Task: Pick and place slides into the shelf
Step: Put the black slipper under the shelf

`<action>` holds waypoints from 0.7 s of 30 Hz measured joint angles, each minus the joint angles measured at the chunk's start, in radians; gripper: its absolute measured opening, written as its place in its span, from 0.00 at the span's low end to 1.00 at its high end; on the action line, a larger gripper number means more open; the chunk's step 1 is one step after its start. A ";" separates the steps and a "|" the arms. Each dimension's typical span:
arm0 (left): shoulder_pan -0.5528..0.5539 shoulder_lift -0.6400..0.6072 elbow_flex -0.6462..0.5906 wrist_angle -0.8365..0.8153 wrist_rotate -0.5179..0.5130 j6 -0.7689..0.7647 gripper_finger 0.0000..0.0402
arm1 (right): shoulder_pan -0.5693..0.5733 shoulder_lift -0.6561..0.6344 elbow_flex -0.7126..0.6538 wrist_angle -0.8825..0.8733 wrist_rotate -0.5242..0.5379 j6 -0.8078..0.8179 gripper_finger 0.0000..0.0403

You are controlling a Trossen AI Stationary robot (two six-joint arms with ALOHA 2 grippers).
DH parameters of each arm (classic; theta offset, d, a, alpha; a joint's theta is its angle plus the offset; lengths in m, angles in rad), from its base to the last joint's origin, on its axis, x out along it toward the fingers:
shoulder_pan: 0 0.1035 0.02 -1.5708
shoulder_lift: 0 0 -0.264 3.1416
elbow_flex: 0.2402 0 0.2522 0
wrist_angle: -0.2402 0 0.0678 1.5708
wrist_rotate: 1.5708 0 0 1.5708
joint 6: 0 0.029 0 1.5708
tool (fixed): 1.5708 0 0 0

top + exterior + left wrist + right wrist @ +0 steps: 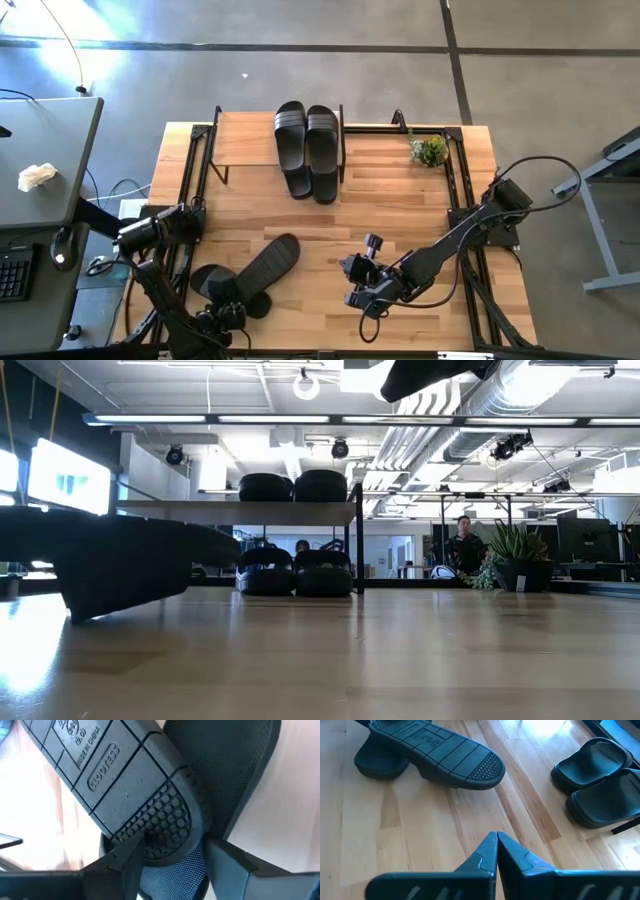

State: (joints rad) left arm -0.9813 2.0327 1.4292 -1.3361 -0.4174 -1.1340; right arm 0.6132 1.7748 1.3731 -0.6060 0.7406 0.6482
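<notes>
The slide [268,268] I am working on lies sole up on the near left part of the table [400,210], its ridged underside and moulded lettering filling my left wrist view, and it leans across a second slide [207,279] at about its eight o'clock. My left gripper [222,316] sits at the near end of that overturned slide, fingers [125,860] parted on either side of its dotted end and touching the edge (whether they press hard enough to carry it I cannot tell). Up at twelve o'clock on the table the shelf [245,138] stands by the far edge, and a pair of slides [307,150] rests side by side at its right end; the low view shows rounded slide ends both on the top board and under it. My right gripper [357,298] hovers over bare wood at about three o'clock from the overturned slide, fingers pressed together with nothing between them. A small green plant [429,150] stands near the far right corner.
</notes>
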 joint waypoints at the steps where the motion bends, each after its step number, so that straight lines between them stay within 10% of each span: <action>1: 0.000 0.000 0.000 -0.001 -0.004 -0.015 0.43 | 0.000 0.000 0.000 0.000 0.003 -0.001 0.00; 21: 0.000 -0.001 0.059 -0.082 -0.077 -0.158 0.02 | 0.000 0.000 0.000 0.001 0.037 -0.001 0.00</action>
State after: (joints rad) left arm -0.9810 2.0319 1.4887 -1.4180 -0.4942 -1.2921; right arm 0.6132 1.7748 1.3731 -0.6052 0.7773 0.6475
